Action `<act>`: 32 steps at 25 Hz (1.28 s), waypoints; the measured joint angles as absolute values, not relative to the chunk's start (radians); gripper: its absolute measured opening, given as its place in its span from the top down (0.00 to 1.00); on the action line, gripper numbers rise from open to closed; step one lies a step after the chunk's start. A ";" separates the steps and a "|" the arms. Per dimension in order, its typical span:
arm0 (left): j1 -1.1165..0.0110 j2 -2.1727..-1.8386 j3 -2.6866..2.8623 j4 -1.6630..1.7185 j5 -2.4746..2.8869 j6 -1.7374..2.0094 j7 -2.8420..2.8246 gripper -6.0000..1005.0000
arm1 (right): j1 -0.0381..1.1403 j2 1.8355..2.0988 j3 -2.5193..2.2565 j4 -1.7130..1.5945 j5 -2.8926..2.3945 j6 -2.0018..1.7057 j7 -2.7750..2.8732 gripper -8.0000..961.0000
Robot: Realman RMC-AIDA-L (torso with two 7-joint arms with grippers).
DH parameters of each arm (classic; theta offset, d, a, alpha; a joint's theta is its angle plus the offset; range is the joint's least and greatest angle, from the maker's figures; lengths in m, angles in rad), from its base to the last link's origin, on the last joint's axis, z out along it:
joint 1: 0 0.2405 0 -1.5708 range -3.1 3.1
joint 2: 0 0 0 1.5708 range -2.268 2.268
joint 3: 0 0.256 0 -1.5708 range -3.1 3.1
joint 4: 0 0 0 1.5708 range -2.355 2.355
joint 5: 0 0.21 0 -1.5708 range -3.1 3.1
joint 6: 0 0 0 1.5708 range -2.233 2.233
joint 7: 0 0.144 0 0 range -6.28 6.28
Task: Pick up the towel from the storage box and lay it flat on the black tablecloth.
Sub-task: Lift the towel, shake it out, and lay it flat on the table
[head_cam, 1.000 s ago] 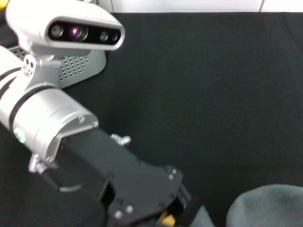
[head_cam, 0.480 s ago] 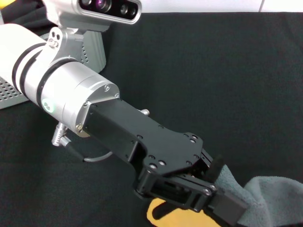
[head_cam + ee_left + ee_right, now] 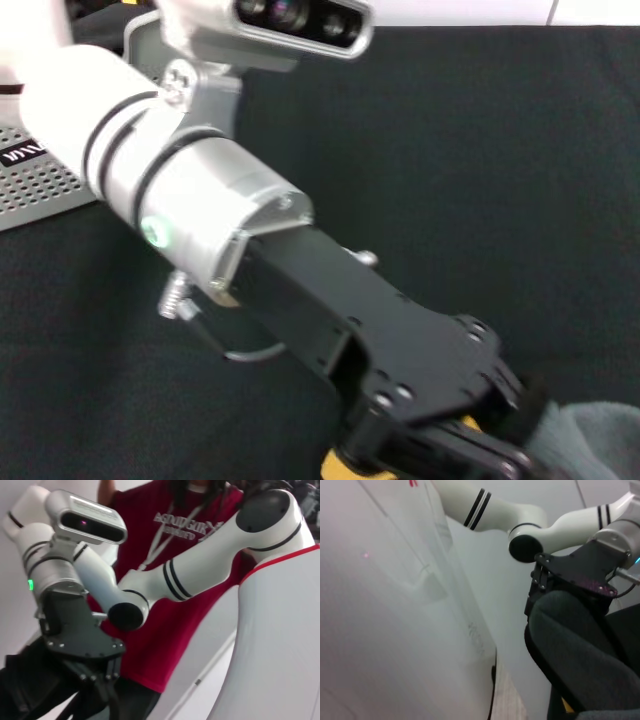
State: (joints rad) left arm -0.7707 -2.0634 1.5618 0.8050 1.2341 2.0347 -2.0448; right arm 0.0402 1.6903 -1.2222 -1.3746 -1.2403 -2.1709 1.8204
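Grey-yellow towel (image 3: 590, 440) | clamped by left gripper (image 3: 470, 450) — over black tablecloth (image 3: 480, 150)

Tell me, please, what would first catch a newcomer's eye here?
The left arm, sweeping from upper left across the black tablecloth. At the bottom edge, the left gripper holds the towel, yellow showing at the jaws and grey beside them. The storage box sits far left.

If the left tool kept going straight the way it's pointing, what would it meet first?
Probably the towel: the left tool points about level toward the near edge of the black tablecloth, and the towel's grey face lies right at its tip. Depth is unclear.
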 joint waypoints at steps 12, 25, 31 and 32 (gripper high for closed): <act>-0.793 -2.085 1.648 0.809 1.138 2.036 -2.049 0.95 | 0.039 1.653 -1.318 -1.414 -1.202 -2.173 1.820 0.99; -0.748 -2.004 1.489 0.728 1.385 2.034 -1.989 0.95 | 0.108 1.710 -1.177 -1.202 -1.348 -2.157 1.837 0.99; -0.748 -1.991 1.205 0.692 1.631 2.014 -1.968 0.95 | 0.211 1.784 -0.950 -1.086 -1.602 -2.151 1.810 0.99; -0.750 -1.991 1.130 0.690 1.704 1.993 -1.968 0.95 | 0.237 1.798 -0.909 -1.066 -1.653 -2.150 1.799 0.99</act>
State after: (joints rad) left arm -0.7502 -1.9907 1.1304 0.6901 1.7040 1.9925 -1.9676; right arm 0.2369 1.7981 -0.9088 -1.0657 -1.6534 -2.1503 1.7990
